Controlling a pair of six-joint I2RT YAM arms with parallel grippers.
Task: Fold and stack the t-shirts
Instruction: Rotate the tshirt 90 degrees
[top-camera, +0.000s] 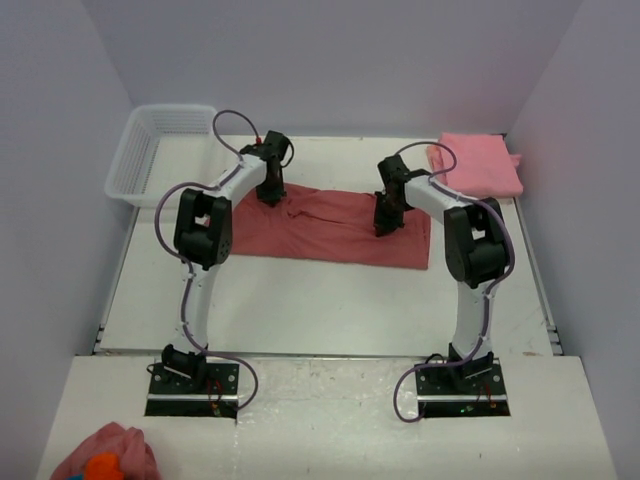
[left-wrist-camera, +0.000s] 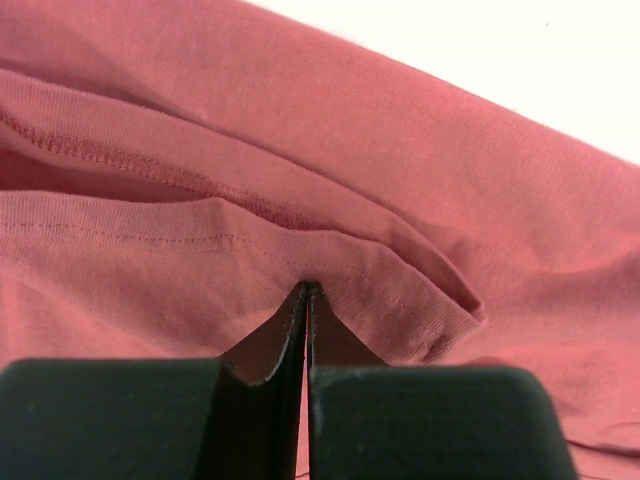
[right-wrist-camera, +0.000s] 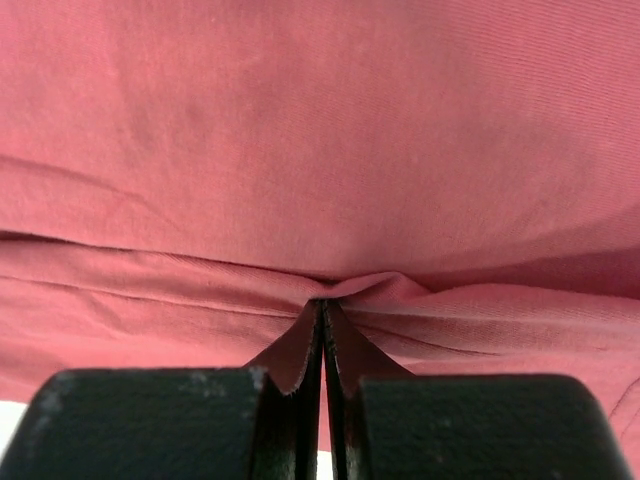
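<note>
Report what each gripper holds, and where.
The left gripper pinches the red t-shirt at a folded hemmed edge; the right gripper pinches a fabric fold of the same shirt nearer its right end.

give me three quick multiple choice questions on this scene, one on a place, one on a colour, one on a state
1. Where does the folded pink t-shirt lie? A far right corner B near left corner C centre
2. What colour is the basket? A white B blue C black
3. At the red t-shirt, the left tool is: A open B shut on a fold C lifted clear
A: it sits far back on the right. A: its mesh walls are white. B: the wrist view shows it closed, pinching cloth.
</note>
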